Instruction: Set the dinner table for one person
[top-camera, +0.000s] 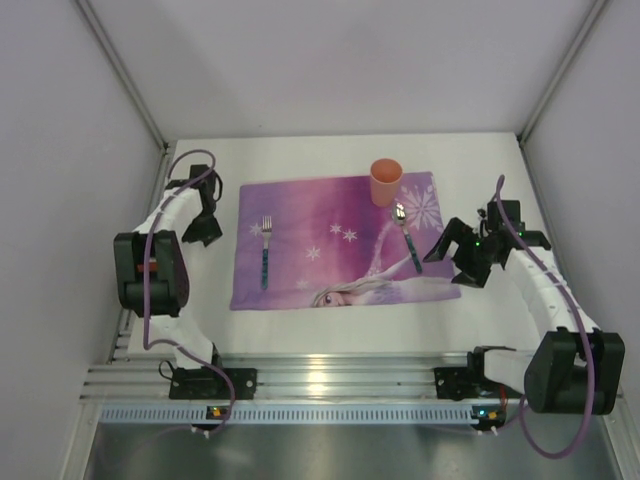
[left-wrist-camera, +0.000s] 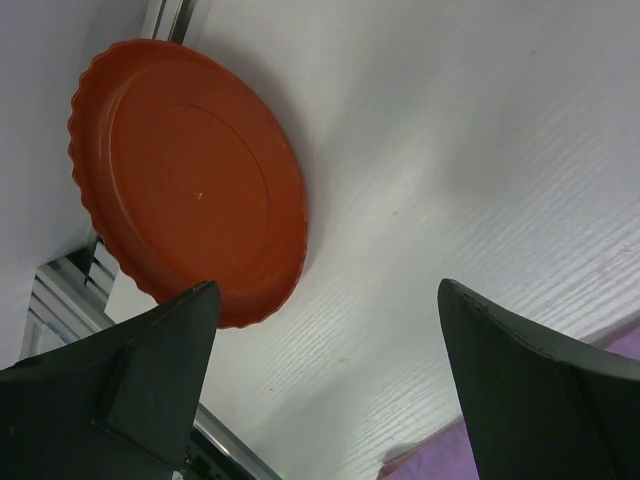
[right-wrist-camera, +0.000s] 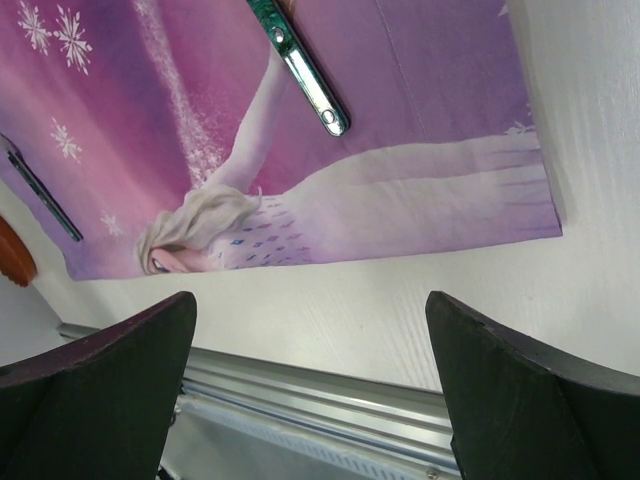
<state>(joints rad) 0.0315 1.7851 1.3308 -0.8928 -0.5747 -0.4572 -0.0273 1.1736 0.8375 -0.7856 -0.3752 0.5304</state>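
Left gripper (left-wrist-camera: 328, 292) hangs open and empty near the orange plate (left-wrist-camera: 190, 180) by the left edge of the dinner table (top-camera: 330, 325); the right gripper (right-wrist-camera: 310, 300) is open too. The plate looks light, stiff and slippery, so its scalloped rim seems the best place to pinch.

There is 1 dinner table (top-camera: 330, 332), 1 placemat (top-camera: 335, 215), 1 fork (top-camera: 266, 251), 1 spoon (top-camera: 408, 238), 1 cup (top-camera: 386, 183) and 1 plate (left-wrist-camera: 190, 180).

Black-and-white arms (top-camera: 172, 212), purple cables (top-camera: 147, 315)

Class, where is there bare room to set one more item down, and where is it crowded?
Free: the middle of the placemat, between fork and spoon; the dinner table strip between placemat and rail. Crowded: the mat's right end, with cup, spoon and the open right gripper.
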